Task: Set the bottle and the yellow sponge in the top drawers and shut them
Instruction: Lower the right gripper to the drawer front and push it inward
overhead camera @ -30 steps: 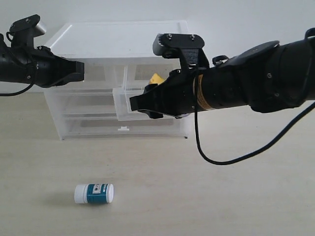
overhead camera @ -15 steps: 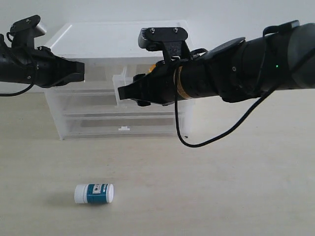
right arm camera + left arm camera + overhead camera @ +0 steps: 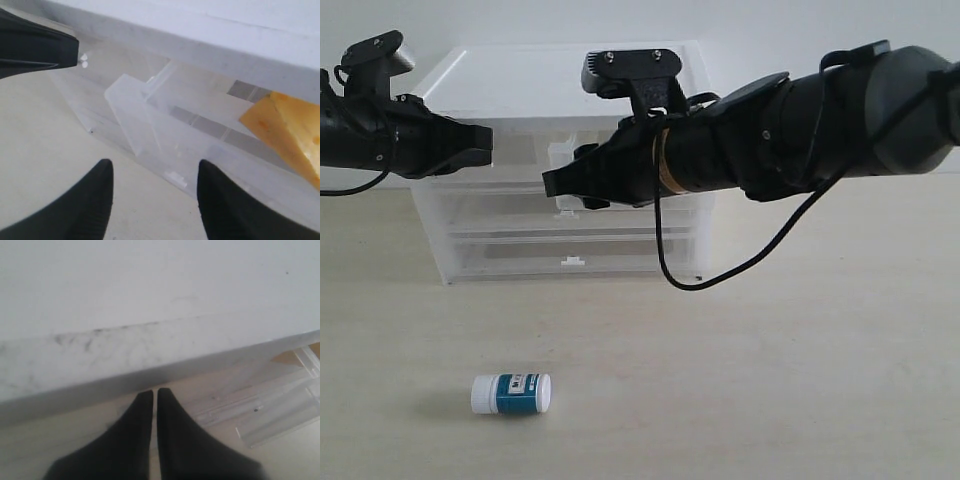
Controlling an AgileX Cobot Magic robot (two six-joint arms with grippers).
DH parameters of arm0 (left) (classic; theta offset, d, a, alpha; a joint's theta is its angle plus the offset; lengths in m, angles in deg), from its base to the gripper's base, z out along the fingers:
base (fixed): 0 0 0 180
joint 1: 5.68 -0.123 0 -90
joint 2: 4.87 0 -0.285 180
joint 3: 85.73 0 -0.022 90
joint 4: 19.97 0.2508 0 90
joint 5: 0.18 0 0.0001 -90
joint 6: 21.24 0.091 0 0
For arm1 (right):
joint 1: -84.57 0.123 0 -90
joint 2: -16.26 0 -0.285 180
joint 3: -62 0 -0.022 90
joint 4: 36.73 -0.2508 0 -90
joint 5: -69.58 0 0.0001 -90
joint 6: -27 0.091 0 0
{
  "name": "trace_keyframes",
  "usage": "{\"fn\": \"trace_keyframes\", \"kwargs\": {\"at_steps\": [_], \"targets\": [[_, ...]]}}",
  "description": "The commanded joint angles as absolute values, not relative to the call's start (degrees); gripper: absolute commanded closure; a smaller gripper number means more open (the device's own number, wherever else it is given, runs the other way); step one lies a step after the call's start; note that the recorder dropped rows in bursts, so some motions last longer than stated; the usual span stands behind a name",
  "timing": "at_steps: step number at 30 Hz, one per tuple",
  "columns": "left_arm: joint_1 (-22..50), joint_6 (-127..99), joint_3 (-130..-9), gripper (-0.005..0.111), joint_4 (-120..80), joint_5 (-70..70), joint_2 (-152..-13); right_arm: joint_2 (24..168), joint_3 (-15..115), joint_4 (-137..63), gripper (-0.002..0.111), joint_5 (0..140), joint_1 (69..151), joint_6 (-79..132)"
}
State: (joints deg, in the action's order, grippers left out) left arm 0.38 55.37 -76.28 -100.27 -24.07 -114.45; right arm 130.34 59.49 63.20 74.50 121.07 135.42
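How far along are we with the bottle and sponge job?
Done: the yellow sponge lies in the right top drawer. In hand: that drawer stands pulled out, the right gripper at its front, fingers open. Left: closing it, and stowing the bottle, which lies untouched on the table.

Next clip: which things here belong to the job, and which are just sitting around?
Part of the job:
- bottle, lying on its side
- yellow sponge, inside the pulled-out top drawer
- top drawers

Just there:
- two wide lower drawers, shut
- cable hanging off the right arm
- table
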Motion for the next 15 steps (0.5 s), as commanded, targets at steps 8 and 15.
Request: {"fn": "trace_keyframes", "kwargs": {"at_steps": [8, 15], "targets": [[0.2, 55.0, -76.8, 0.103, -100.9, -21.0, -115.3, 127.9, 59.3, 63.2, 0.06, 76.7, 119.6, 136.4], [0.2, 55.0, -76.8, 0.103, -100.9, -21.0, -115.3, 122.1, 51.8, 63.2, 0.06, 73.6, 118.8, 135.5]]}}
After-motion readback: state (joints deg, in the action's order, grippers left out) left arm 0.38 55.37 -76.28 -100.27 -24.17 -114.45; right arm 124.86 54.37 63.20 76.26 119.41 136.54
